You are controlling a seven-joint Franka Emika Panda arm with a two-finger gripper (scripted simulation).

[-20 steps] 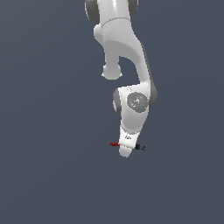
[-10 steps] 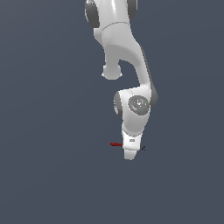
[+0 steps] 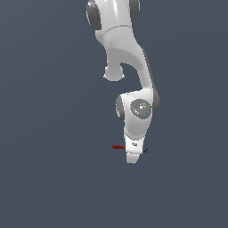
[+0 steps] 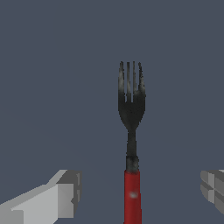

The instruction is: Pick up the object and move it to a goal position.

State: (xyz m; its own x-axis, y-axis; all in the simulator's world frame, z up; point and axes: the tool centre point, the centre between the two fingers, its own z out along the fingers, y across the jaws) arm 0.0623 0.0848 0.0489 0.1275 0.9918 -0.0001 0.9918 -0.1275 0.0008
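Fork: the fork point(image 4: 131, 144) is lying flat on the grey desk point(image 3: 53, 178), its red handle pointing one way and its dark tines the other. In the exterior view only the red tip is showing at the arm's left side, with a dark speck at its right; the rest is hiding behind the wrist.

End effector: the end effector point(image 4: 141, 192) is hanging open right over the fork. In the wrist view its two fingers point(image 4: 65, 192) are standing well apart, one on each side of the red handle, and neither is touching it.

Step in hand: the arm point(image 3: 133, 102) seems to be lining up for the grasp; lifting and carrying to the goal are not yet done. No goal marker is showing in either view.

Risk, height: the fork is thin and low, so if the fingers are closing too high they are likely to be pinching air above it, or clipping the handle and flicking it aside.

Risk, balance: the fingers are bracketing the handle rather than the middle, so the tine end may be sagging or swinging once lifted.

Risk, descent: pressing down too far may be jamming the fingertips against the desk.
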